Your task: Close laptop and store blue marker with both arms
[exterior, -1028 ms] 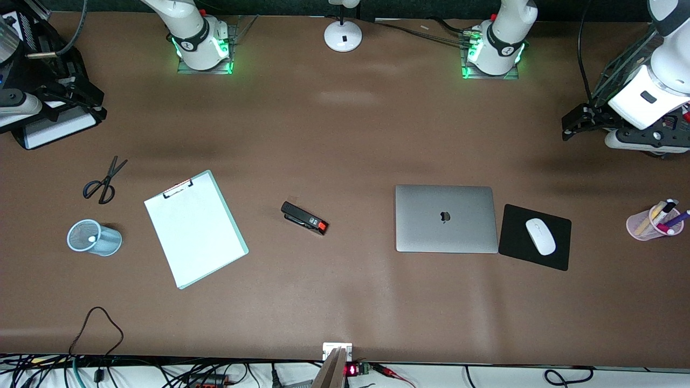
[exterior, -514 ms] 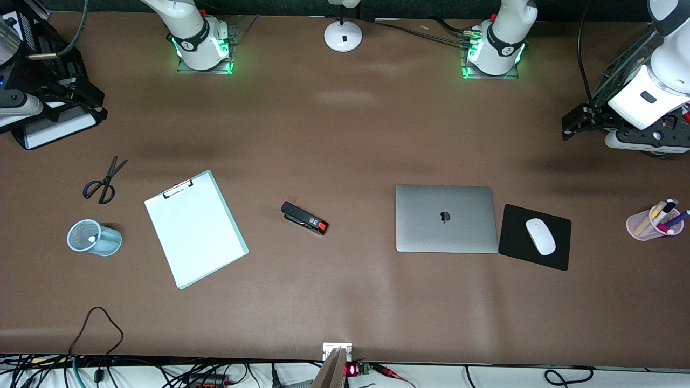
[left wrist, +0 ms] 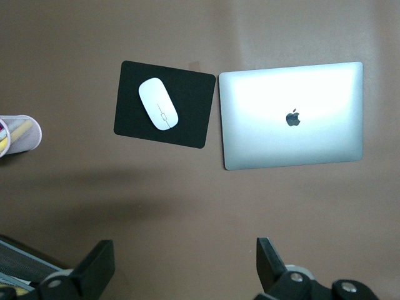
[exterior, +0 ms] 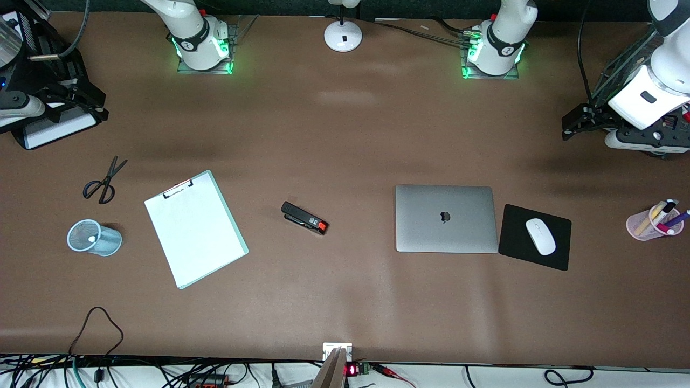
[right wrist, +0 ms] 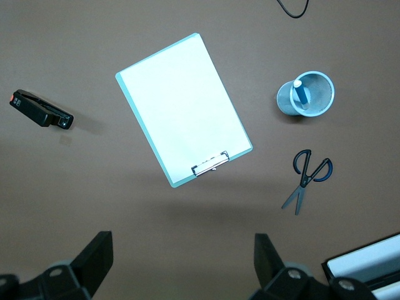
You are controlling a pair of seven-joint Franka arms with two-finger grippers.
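Observation:
The silver laptop (exterior: pixel 446 218) lies shut on the table, apple logo up, beside the black mousepad (exterior: pixel 535 237); it also shows in the left wrist view (left wrist: pixel 292 115). The blue marker (right wrist: pixel 300 94) stands in the blue mesh cup (right wrist: pixel 305 94), white end up; in the front view only that white end (exterior: pixel 91 237) shows inside the cup (exterior: pixel 94 237). My left gripper (exterior: pixel 574 121) is open and empty, high over the left arm's end of the table (left wrist: pixel 184 265). My right gripper (exterior: pixel 89 102) is open and empty, high over the right arm's end (right wrist: pixel 181 262).
A white mouse (exterior: pixel 540 236) lies on the mousepad. A pink cup of pens (exterior: pixel 654 223) stands near the left arm's end. A black stapler (exterior: pixel 304 217), a white clipboard (exterior: pixel 195 228), scissors (exterior: pixel 103 180) and a lamp base (exterior: pixel 343 36) are also on the table.
The right arm's hand has not moved. Nothing on the table has moved.

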